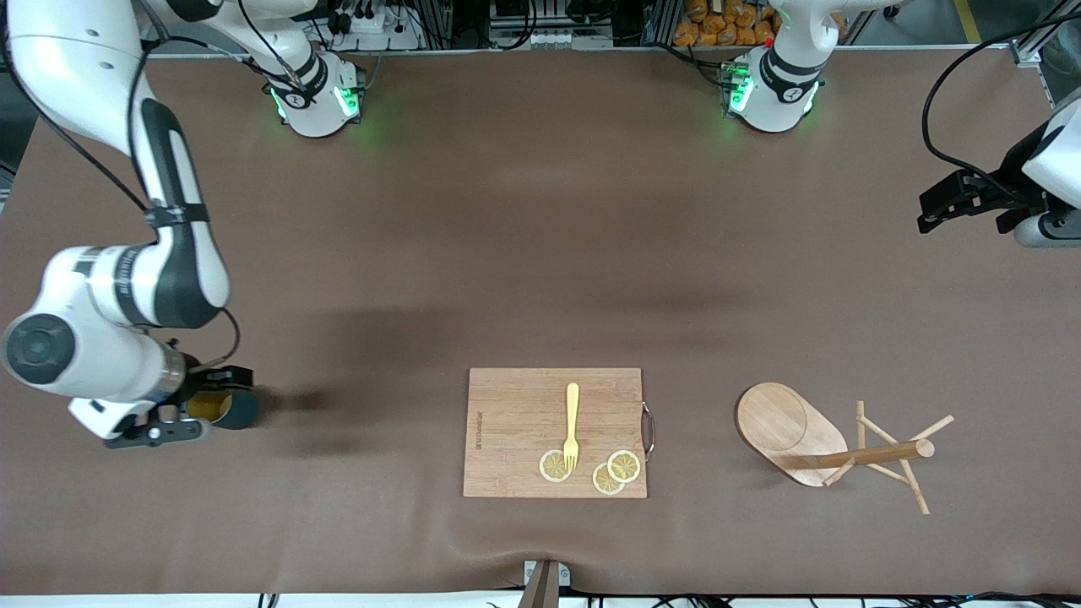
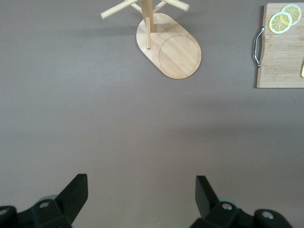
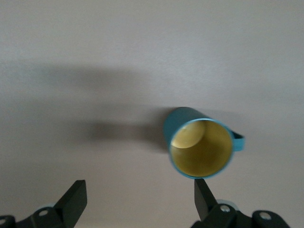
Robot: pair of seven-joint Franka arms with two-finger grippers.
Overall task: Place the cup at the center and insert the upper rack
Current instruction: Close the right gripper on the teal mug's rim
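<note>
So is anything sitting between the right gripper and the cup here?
Nothing visible. The right gripper hangs over the cup with fingers open, and only bare table surrounds the upright cup. The cutting board lies well toward the table's middle.

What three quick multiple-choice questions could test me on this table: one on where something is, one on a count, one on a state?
1. The fork lies on:
A. the cutting board
B. the bare table
C. the cup

2. Lemon slices on the board:
A. one
B. three
C. five

3. The right gripper over the cup is:
A. shut on it
B. open
C. hidden

Answers: 1 A, the fork rests on the board; 2 B, three rounds show; 3 B, its fingers stand apart.
</note>
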